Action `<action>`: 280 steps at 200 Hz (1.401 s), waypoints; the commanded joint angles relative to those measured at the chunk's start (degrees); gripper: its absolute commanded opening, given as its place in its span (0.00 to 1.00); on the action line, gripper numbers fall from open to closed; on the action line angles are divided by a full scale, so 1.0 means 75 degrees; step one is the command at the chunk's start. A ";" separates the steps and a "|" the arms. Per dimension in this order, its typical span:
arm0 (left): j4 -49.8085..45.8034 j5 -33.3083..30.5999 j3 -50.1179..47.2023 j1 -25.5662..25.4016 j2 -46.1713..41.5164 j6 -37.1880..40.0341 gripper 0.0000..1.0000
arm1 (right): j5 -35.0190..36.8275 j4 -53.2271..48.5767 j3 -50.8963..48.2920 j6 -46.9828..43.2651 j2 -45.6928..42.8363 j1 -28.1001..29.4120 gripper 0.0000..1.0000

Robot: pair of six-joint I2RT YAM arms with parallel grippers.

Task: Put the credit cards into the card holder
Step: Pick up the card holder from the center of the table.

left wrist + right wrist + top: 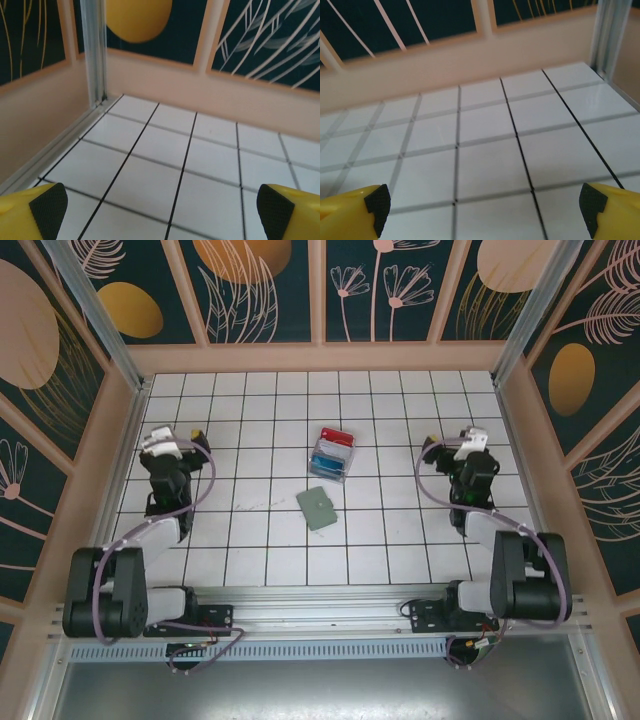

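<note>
Top view: I am locating the credit cards, red and blue, lying in a clear tray at mid-table, slightly far of centre. The card holder is lying flat just near of them, not touching. My left gripper and right gripper are hanging well apart from both, out at the left and right sides.

I am judging the cards light, stiff and slick, best pinched across an exposed edge. The holder looks soft and likely to slide, so it wants pinning.

Left wrist view: I am confirming what the overhead leaves vague: my pads are spread fully wide, empty, over bare white tiles.

Right wrist view: I am finding the same, pads wide apart and gripping nothing.
</note>
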 commanded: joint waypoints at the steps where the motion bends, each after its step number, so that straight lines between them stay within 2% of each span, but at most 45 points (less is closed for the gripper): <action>1: -0.2122 0.0114 0.0114 0.0031 -0.0651 -0.0870 0.99 | -0.1476 -0.1649 0.0251 0.1255 -0.0411 -0.0228 0.99; 10: -0.2488 0.0513 0.0151 0.0026 -0.0923 -0.1145 0.99 | -0.2211 -0.2024 0.0479 0.1478 -0.0349 -0.0236 0.99; 20: -0.2826 0.1142 0.0206 0.0025 -0.1183 -0.1510 0.99 | -0.2505 -0.2717 0.0815 0.1576 -0.0228 -0.0072 0.99; 33: -0.3176 0.2046 0.0209 0.0016 -0.1426 -0.2156 0.99 | -0.2330 -0.3458 0.1075 0.1390 -0.0258 0.0464 0.99; 49: -0.3275 0.3117 -0.0014 -0.0066 -0.1579 -0.2908 0.99 | -0.1888 -0.4370 0.1343 0.0971 -0.0364 0.1511 0.98; 68: -0.3418 0.3697 -0.0330 -0.0585 -0.1660 -0.3437 0.99 | -0.1703 -0.5240 0.1638 0.0873 -0.0348 0.2612 0.95; 81: -0.3574 0.3575 -0.0487 -0.1201 -0.1720 -0.3664 0.99 | -0.1718 -0.5749 0.1809 0.0887 -0.0265 0.3288 0.84; 93: -0.3705 0.3342 -0.0566 -0.1813 -0.1689 -0.3891 0.98 | -0.1572 -0.6321 0.2048 0.0922 -0.0080 0.3854 0.82; 99: -0.3882 0.3211 -0.0519 -0.2071 -0.1577 -0.4001 0.97 | -0.1494 -0.6567 0.2174 0.0936 0.0033 0.4112 0.77; 134: -0.5285 0.3041 0.0764 -0.3165 0.0315 -0.4051 0.88 | -0.0503 -0.7497 0.3026 0.0831 0.1104 0.5575 0.62; 151: -0.5492 0.2944 0.1219 -0.3534 0.1010 -0.4056 0.75 | -0.0058 -0.7801 0.3588 0.0663 0.1879 0.6072 0.54; 163: -0.5543 0.3080 0.1432 -0.3579 0.1437 -0.4130 0.65 | 0.0266 -0.7925 0.3939 0.0553 0.2351 0.6390 0.54; 221: -0.6291 0.2722 0.2469 -0.4210 0.2480 -0.4073 0.65 | 0.1259 -0.8378 0.5105 0.0249 0.3661 0.6854 0.52; 261: -0.6845 0.2449 0.3015 -0.4469 0.2868 -0.4031 0.64 | 0.1255 -0.8389 0.5295 0.0167 0.3979 0.6951 0.48; 273: -0.6883 0.2441 0.3063 -0.4483 0.2970 -0.4029 0.56 | 0.1240 -0.8381 0.5308 0.0193 0.4053 0.6989 0.47; 280: -0.6908 0.2449 0.3106 -0.4483 0.3047 -0.4015 0.55 | 0.1207 -0.8362 0.5298 0.0193 0.4094 0.7015 0.46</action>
